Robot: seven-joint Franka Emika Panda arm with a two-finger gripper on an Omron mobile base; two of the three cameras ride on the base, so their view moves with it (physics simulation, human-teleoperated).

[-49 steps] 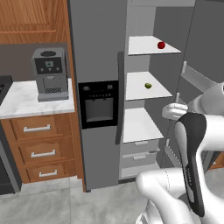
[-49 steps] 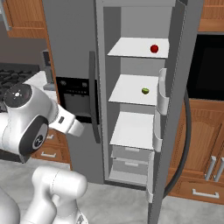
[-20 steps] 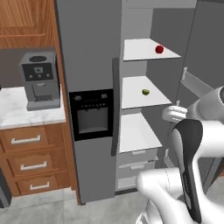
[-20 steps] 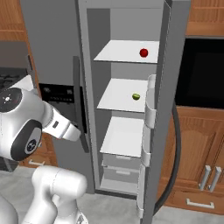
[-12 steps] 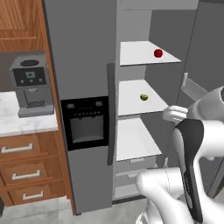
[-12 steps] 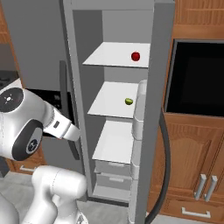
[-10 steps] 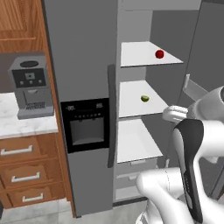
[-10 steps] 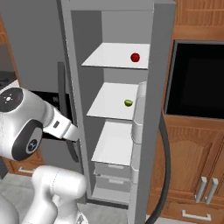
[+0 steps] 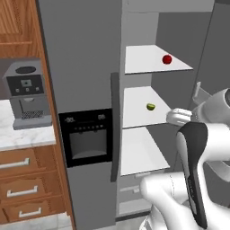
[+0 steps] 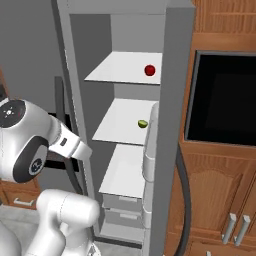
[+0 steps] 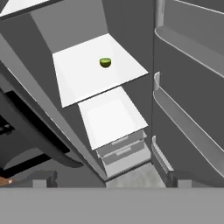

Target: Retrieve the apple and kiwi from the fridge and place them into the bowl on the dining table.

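**Fridge open, both fruits on their shelves**

Fridge (image 9: 90,54) stood with its right-hand compartment open, the grey left door shut and carrying a black dispenser panel (image 9: 86,137) and a long dark vertical handle (image 9: 115,126). Inside, white shelves sat one above another. The apple (image 9: 167,59) lay on the upper shelf (image 9: 143,60), toward its right side — in the right base view it showed as a red ball (image 10: 149,70) near the shelf's right edge. The kiwi (image 9: 151,107) lay one shelf lower, also right of centre, well apart from the apple and almost directly beneath it. From the hand view the kiwi (image 11: 105,62) rested near the middle of its white shelf (image 11: 87,74), with another shelf and two drawers (image 11: 122,148) below it.

The gripper (image 11: 109,178) hung in front of the open compartment with its jaws spread wide and nothing between them — its dark fingertips (image 11: 43,178) stood far apart at the bottom of the hand view. It was clear of both fruits and touched neither shelf.

The open door (image 11: 188,87) with its grey racks stood to the right in the hand view. Left of the fridge, a coffee machine (image 9: 28,96) sat on a marble counter (image 9: 18,137) over wooden drawers (image 9: 27,188). To the right, a black wall oven (image 10: 222,100) was set in wooden cabinets.
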